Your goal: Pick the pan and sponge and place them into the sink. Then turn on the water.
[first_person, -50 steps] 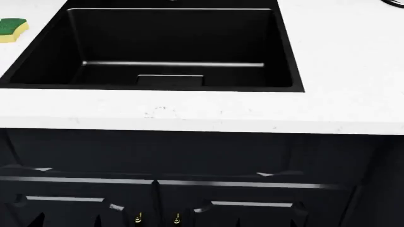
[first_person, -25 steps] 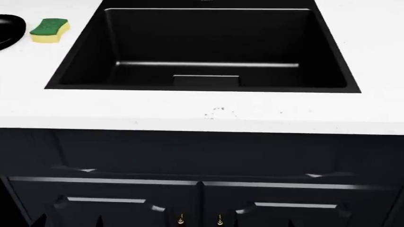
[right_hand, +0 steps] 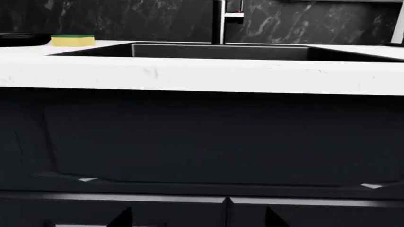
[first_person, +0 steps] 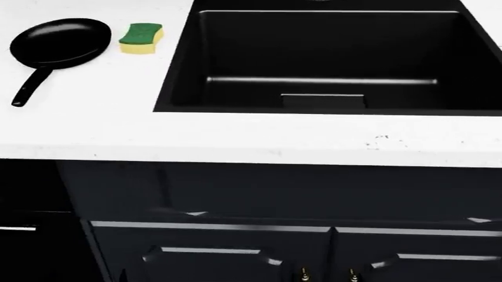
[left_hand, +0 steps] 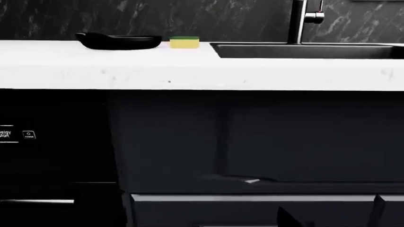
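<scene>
The pan [first_person: 61, 40] lies on the white counter left of the sink [first_person: 185, 70], its handle pointing toward the front edge. The sponge [first_person: 141, 38] lies green face up between pan and sink. The sink is empty, with a drain plate [first_person: 323, 100]. The left wrist view shows the pan [left_hand: 118, 41], sponge [left_hand: 184, 42], sink rim [left_hand: 303, 50] and tap [left_hand: 296, 21] from just above counter height. My left gripper [left_hand: 205, 222] and right gripper [right_hand: 198, 221] are open, empty, low before the cabinet doors. The fingertips of both just show at the bottom edge of the head view.
The white counter [first_person: 235, 141] overhangs dark cabinet doors with small gold knobs [first_person: 303, 274]. A dark appliance front [left_hand: 25, 135] stands left of the cabinet. A black marble wall [right_hand: 303, 21] runs behind the counter. The tap [right_hand: 219, 21] rises behind the sink.
The head view has swung left along the counter: the sink has slid right in the picture, and the sponge, then the whole pan, have come into view at the left.
</scene>
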